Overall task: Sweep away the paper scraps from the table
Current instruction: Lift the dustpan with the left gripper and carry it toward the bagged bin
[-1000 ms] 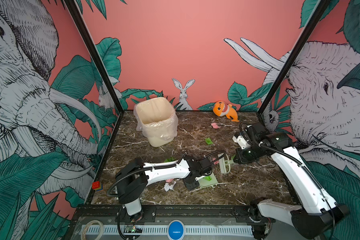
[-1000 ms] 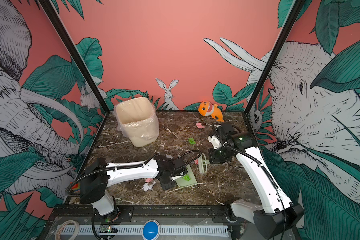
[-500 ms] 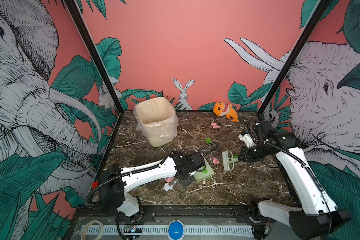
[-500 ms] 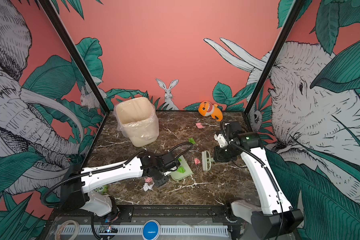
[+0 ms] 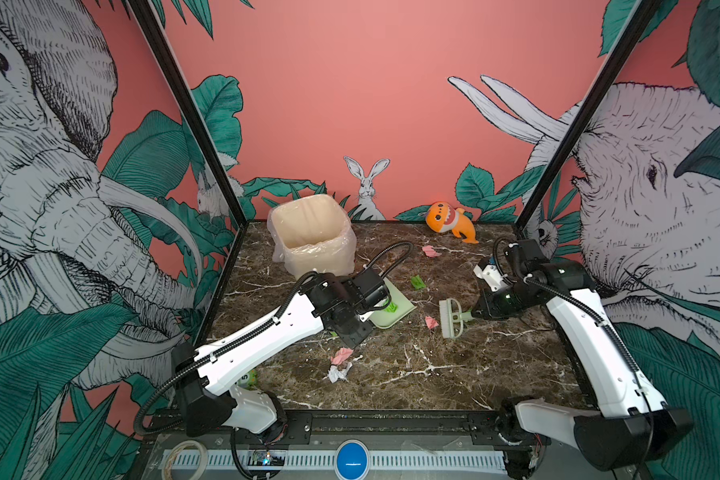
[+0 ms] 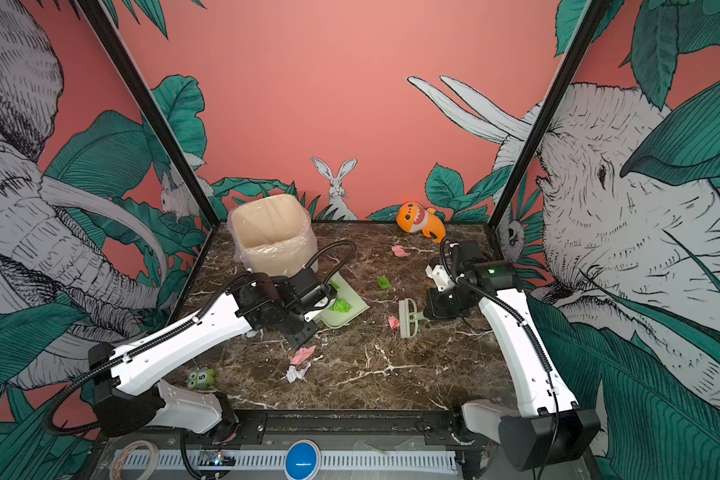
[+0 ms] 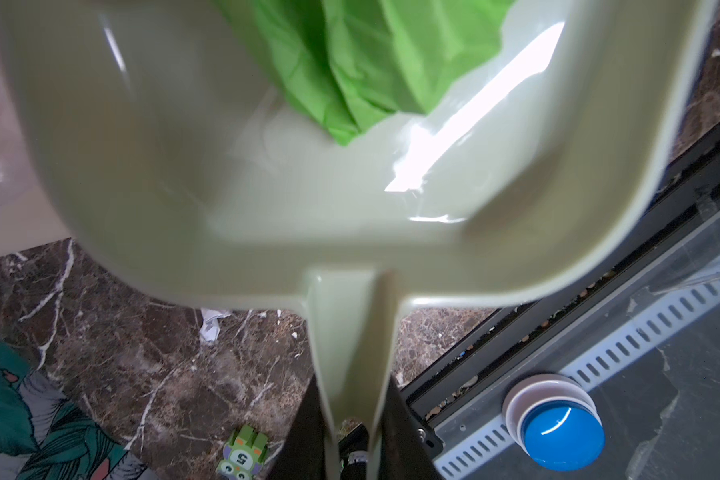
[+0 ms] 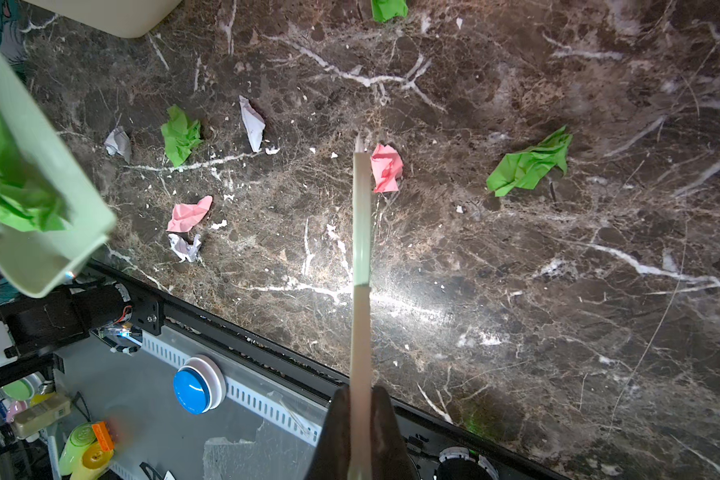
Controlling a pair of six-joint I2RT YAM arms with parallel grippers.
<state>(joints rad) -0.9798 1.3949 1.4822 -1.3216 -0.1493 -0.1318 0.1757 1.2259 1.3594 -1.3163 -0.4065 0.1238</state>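
Right fingers clamp the brush handle; 1 pink scrap lies just beside its bristles, toward the dustpan clamped by the left fingers; right arm nearer.

The left arm extends from its base at the front left corner diagonally toward the centre. Its white link is nearly straight and the black wrist is bent at the far end. The left gripper is clamped on the handle of the dustpan, one black finger on each side. The right arm rises from the front right corner along the right side, folds at the elbow and directs its wrist inward toward the centre. The right gripper is fully closed on the thin handle of the brush.
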